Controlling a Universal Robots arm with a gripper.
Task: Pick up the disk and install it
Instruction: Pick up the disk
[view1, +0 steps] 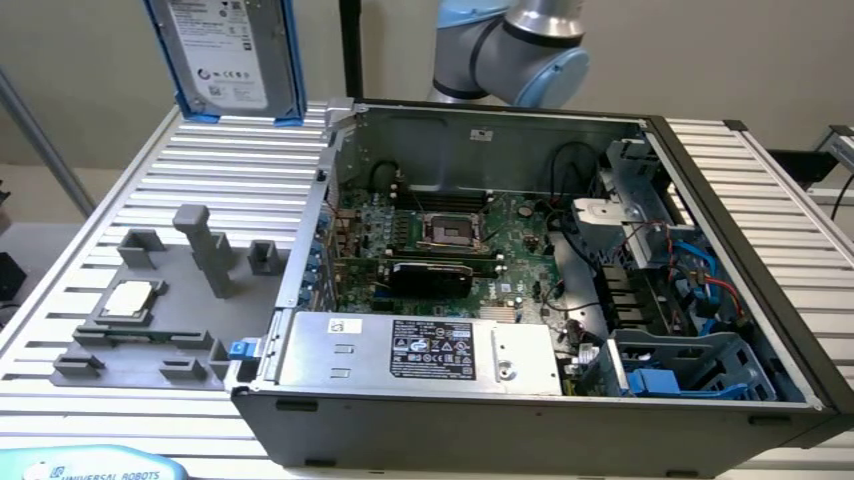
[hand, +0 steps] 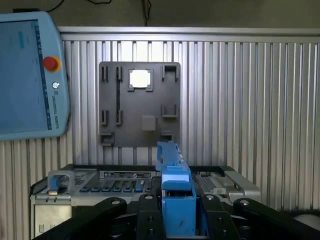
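Note:
The disk (view1: 227, 50), a silver-grey drive with a white label in a blue carrier, hangs upright in the air over the back of the ribbed table, at the exterior view's left of the open computer case (view1: 747, 250). In the wrist view the disk (hand: 172, 185) shows edge-on as a blue strip, and my gripper (hand: 175, 220) is shut on it, a black finger (hand: 145, 220) on either side. Beyond it in that view lie the case's edge and the grey fixture plate (hand: 140, 105).
The grey fixture plate (view1: 147, 310) holds a small square chip (view1: 127, 298) and upright posts. Inside the case are the motherboard (view1: 441, 240), a silver box with a black label (view1: 414, 350) and a blue bay (view1: 681, 365). A teach pendant (hand: 25, 75) lies on the table.

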